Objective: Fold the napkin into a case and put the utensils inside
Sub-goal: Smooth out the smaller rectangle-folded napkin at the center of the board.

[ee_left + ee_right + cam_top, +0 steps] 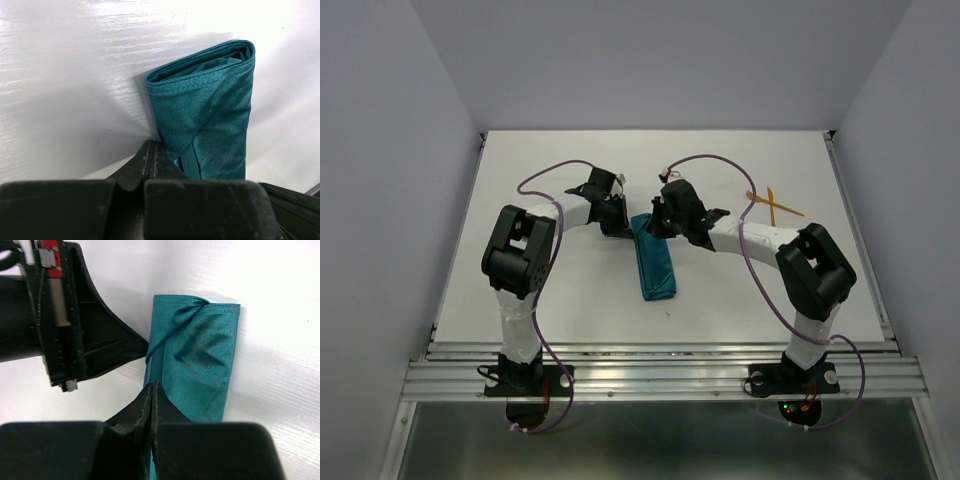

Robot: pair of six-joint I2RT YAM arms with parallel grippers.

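Case (655, 265) folded flat, utensils (773, 205) crossed, L pincer (152, 150), R pincer (152, 390) pressed together

A white table (720, 310) fills the middle of the overhead view, its surface smooth and faintly glossy. Plain pale lavender-grey walls enclose it: a back wall (660, 60) at 12 o'clock, a left wall (370, 250) at 9 o'clock and a right wall (920, 200) at 3 o'clock. At 6 o'clock a ribbed aluminium rail (660, 375) runs along the table's near edge, with a dark grey panel (650, 440) below it. The light is soft and even, casting gentle shadows.
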